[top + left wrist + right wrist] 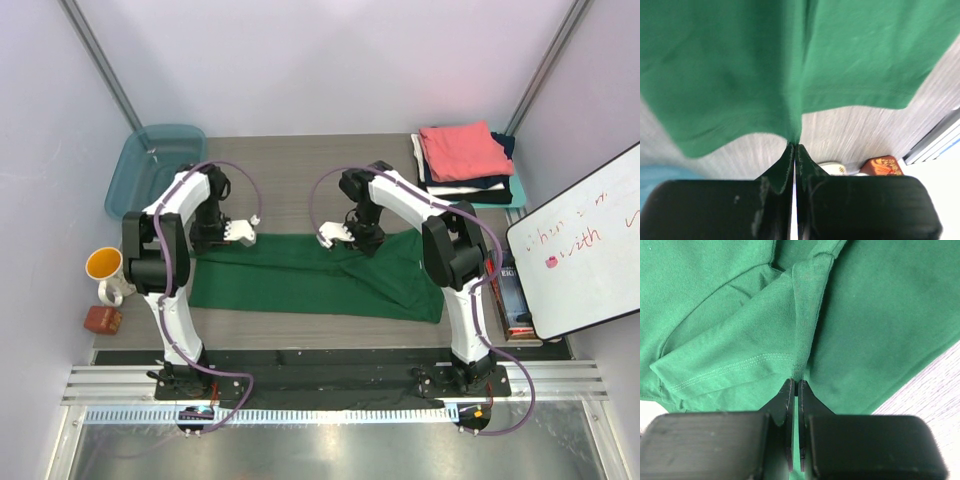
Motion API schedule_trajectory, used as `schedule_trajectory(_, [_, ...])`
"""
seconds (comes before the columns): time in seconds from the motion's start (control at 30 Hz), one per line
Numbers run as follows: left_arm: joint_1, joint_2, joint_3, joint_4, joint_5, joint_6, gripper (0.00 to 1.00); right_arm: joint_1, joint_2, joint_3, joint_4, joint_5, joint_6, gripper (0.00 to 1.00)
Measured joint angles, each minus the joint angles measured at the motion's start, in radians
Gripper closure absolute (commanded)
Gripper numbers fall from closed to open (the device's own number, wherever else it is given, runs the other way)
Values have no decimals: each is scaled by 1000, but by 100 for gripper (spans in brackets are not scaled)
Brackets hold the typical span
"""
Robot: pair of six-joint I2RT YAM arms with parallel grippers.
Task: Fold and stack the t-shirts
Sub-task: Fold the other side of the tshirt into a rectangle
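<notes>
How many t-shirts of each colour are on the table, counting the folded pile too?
green t-shirt, spread out: 1
coral-pink t-shirt, top of pile: 1
dark t-shirts, black and navy: 2
white t-shirt: 1
Total: 5

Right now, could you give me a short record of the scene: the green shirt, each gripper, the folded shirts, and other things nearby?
green t-shirt: lies across the table, far edge pinched at two places
left gripper: shut on the shirt's edge
right gripper: shut on the shirt beside a sleeve hem
folded stack: far right corner, coral-pink on top
tub: far left corner, apart from the shirt
mug: left edge
</notes>
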Motion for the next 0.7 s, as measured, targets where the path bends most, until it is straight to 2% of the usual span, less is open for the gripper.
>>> schedule_trajectory(0.7, [-56,-2,-87,-2,31,6,100,20,-103,-90,-2,-98,-55,99])
